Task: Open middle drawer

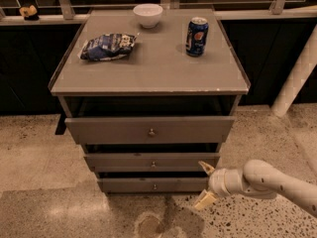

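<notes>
Grey three-drawer cabinet, seen from above and in front. The middle drawer (pixel 124 161) is at 6 o'clock of the view, btwn the top drawer (pixel 109 130) and bottom drawer (pixel 129 185). Its small round knob (pixel 152 164) sits mid-front. We judge this drawer shut, task not yet begun. The top drawer's front stands out a bit, w/ a dark gap behind it.

The gripper (pixel 205 184) is at 4 o'clock of the view, just beside the middle drawer's right end. From the knob it lies at approx 4 o'clock, clearly apart. Its two fingers are spread: one tip up by the drawer front's corner, the other down toward the floor (pixel 49 207). We take it they are held wide to fit around the knob.

The white arm (pixel 267 180) comes in low from 4 o'clock, roughly level, wrist pointing to 9 o'clock. It sits at drawer height, prob. so a pull runs straight out.

On the counter (pixel 148 68): bowl (pixel 147 15) at 12 o'clock, chip bag (pixel 106 46) at 10, soda can (pixel 196 36) at 1. All are well away from the gripper.
</notes>
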`<action>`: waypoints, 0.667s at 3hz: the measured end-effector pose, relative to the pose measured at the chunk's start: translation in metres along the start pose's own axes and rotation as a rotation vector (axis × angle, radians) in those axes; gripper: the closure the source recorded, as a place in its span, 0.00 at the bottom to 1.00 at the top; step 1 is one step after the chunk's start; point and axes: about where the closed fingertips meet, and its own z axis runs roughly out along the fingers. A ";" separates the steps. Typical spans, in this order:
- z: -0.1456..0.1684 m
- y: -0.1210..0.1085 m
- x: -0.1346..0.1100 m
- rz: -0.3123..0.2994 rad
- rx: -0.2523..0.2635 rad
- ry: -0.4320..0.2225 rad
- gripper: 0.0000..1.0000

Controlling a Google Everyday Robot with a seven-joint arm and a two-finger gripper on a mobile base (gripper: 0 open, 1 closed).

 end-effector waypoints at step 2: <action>0.019 -0.027 -0.029 -0.043 0.065 -0.036 0.00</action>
